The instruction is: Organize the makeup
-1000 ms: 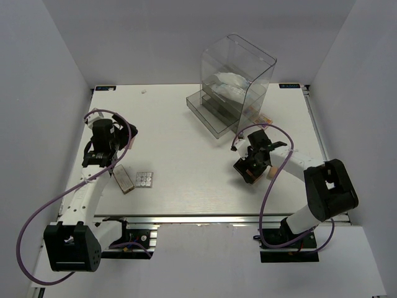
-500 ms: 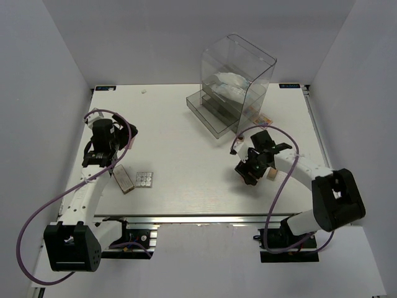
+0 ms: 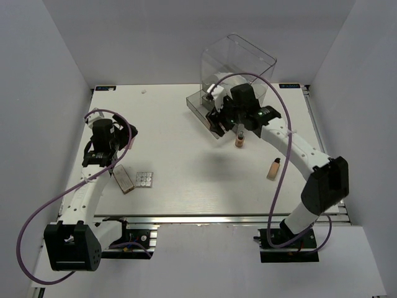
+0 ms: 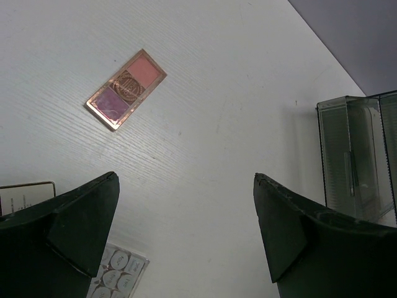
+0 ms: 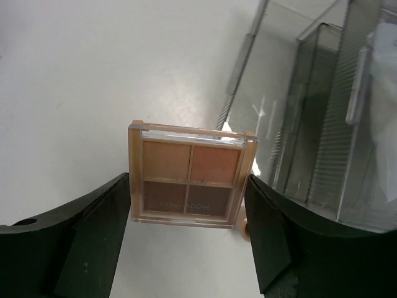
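From above, the clear box stands far right on the table. Its grey drawers are pulled out toward the near left, and what they hold cannot be told. Just near the box a foundation bottle stands upright. A second bottle lies to the near right, its long axis roughly near to far. At near left a pale case lies beside a white grid palette, long axis far-left to near-right.

From the left wrist, the left gripper is spread wide with nothing in it, above the table. A three-pan palette's pink pan points away from it.

From the right wrist, the right gripper pinches a square four-pan palette by its two sides, face to the camera, just beside the drawers.
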Robot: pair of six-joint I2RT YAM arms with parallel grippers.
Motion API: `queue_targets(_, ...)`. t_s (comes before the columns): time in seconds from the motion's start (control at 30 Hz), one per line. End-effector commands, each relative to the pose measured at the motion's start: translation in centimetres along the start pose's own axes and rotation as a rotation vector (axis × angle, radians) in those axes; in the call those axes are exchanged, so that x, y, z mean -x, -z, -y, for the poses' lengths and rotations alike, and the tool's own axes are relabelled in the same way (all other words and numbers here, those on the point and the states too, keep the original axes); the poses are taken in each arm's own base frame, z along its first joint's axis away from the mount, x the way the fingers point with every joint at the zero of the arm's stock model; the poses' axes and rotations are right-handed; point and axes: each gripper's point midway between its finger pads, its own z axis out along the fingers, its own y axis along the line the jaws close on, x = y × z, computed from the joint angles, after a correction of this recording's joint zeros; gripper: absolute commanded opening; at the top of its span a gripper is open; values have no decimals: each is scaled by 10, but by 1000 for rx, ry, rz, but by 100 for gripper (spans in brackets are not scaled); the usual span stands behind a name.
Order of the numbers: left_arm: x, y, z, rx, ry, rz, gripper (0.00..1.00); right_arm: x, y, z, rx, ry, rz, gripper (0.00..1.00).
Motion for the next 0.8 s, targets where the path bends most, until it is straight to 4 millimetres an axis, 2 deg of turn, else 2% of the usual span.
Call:
queue_targets(0.0,15,8,3,-6,-17,44,98,18,-14,30,-153,-100,32,0)
queue_targets(0.1,16,11,2,-3,-21,48,98,25,-24,44,-237,-64,41,0)
queue_targets(0.27,15,13,2,-6,-22,46,98,9,-40,62,-346,-23,-23,0)
queue_targets(0.47,17,15,4,-10,-30,45,98,-8,-53,74,-404,25,-60,12)
queue_targets(0.57,18,15,5,-12,-30,45,98,-11,-59,77,-418,53,-62,23)
queue_targets(0.67,17,16,4,-9,-33,43,98,-22,-67,77,-416,76,-88,39)
queue_targets(0.7,16,15,3,-6,-39,40,98,-26,-70,77,-409,81,-98,50)
queue_targets(0.77,16,15,2,-3,-45,36,98,-29,-73,74,-394,86,-110,58)
